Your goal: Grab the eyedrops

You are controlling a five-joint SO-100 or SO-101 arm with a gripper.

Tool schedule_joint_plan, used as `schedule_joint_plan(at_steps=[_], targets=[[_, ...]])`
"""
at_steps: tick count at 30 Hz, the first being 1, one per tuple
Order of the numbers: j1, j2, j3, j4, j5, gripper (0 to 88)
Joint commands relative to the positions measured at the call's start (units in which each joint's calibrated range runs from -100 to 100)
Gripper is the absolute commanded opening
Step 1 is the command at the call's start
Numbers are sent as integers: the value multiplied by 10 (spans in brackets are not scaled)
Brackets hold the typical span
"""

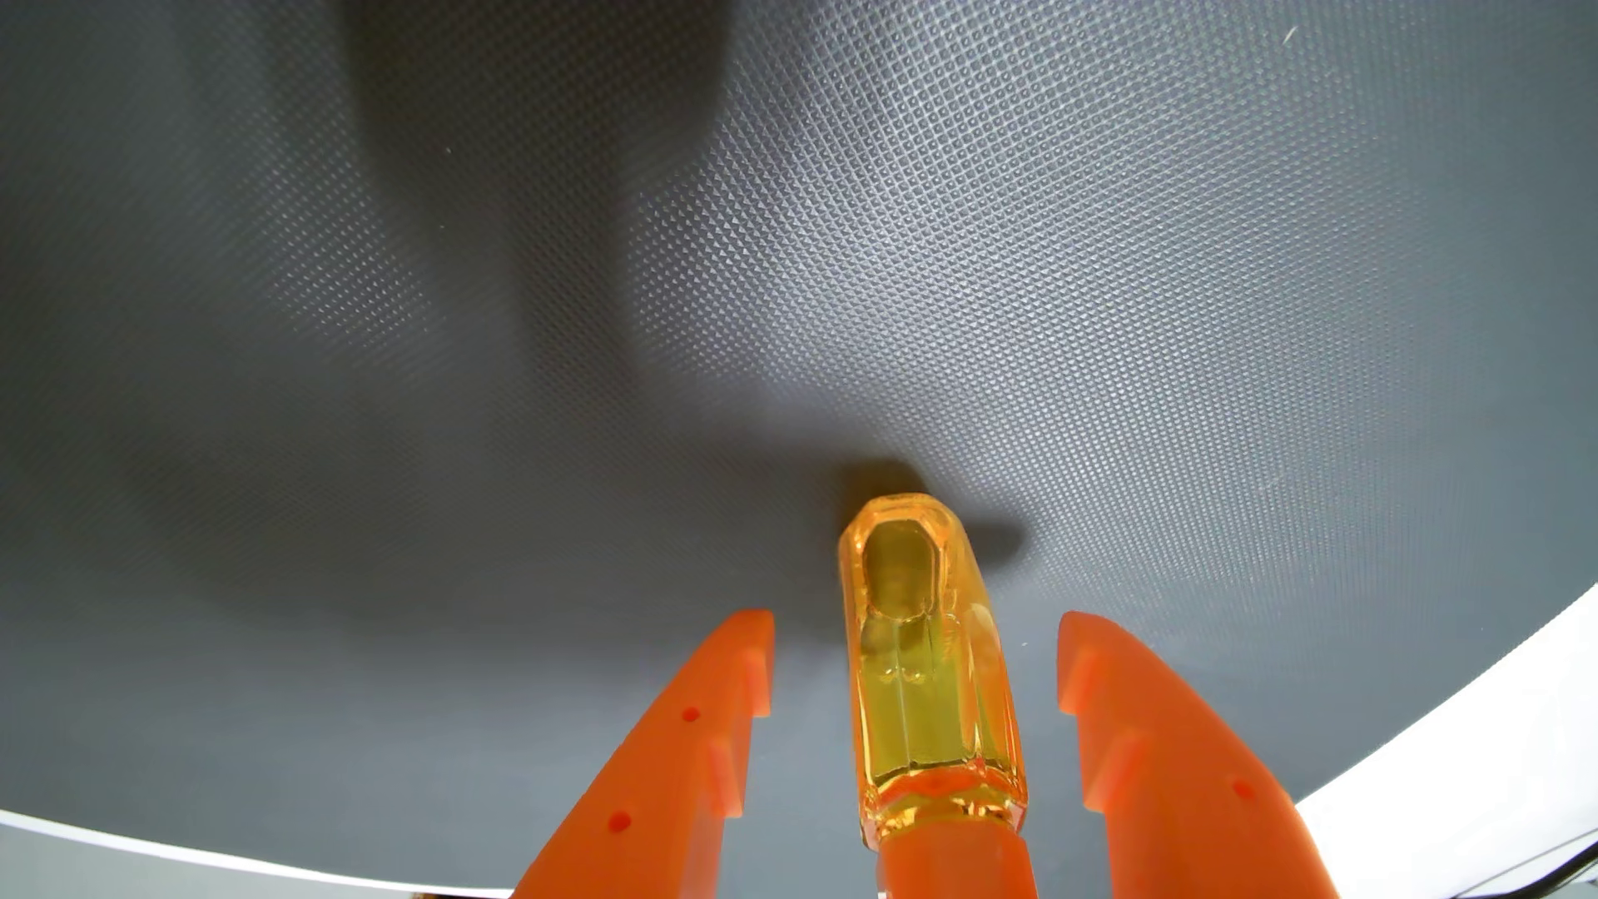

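An orange two-finger gripper (pixel 917 640) reaches in from the bottom edge of the wrist view, its jaws spread wide apart with a small bottle of eyedrops (pixel 921 674) between them. The bottle, clear amber-yellow plastic with faceted sides and liquid visible inside, sits on a dark grey textured mat (pixel 1124 259), its far end pointing away from the camera and its near end meeting an orange part at the bottom of the frame. A gap shows on either side of the bottle, so neither fingertip touches it; the left finger (pixel 692 743) and the right finger (pixel 1150 735), as the wrist view shows them, flank it at roughly equal spacing. Each finger carries small round holes and stepped notches along its inner edge. A soft shadow falls across the mat to the upper left, with a darker patch just beyond the bottle's far end. A white surface (pixel 1470 761) borders the mat at lower right.
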Motion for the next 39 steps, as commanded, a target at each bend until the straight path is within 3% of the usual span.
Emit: schedule_joint_plan(at_steps=[1, 4, 26, 39], targets=[[0, -2, -26, -1, -2, 117], [-2, -2, -26, -4, -3, 4], [2, -11, -28, -4, -7, 5], [12, -24, -177, 112, -18, 5]])
